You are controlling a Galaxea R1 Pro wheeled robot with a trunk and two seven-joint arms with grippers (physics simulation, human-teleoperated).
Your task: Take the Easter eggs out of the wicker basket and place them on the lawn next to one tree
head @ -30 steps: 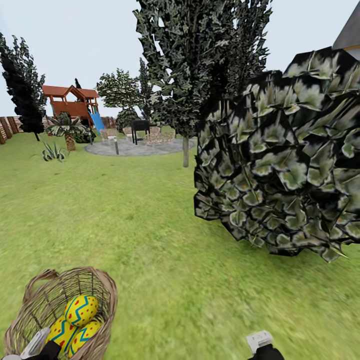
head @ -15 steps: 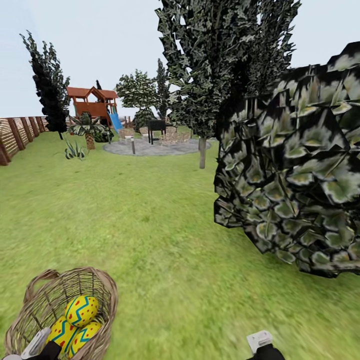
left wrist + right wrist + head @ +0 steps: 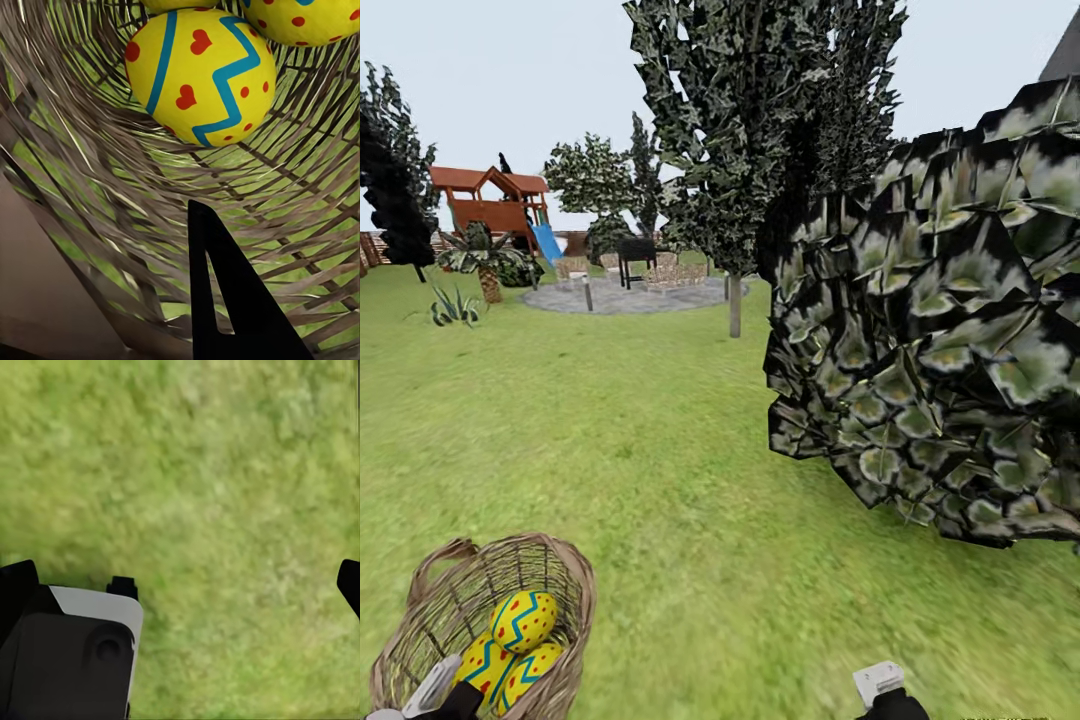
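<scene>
The Easter eggs [image 3: 520,622], piled inside the wicker basket [image 3: 565,590], are judged smooth and slippery, best pinched mid-belly; the left gripper is closed on the basket.

The left gripper [image 3: 435,690] sits low at the bottom edge. The right gripper [image 3: 180,585] is spread wide.

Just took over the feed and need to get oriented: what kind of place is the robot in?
Most likely a backyard garden: a wide lawn, a tree beside a paved patio, and a wooden playset with a slide.
</scene>
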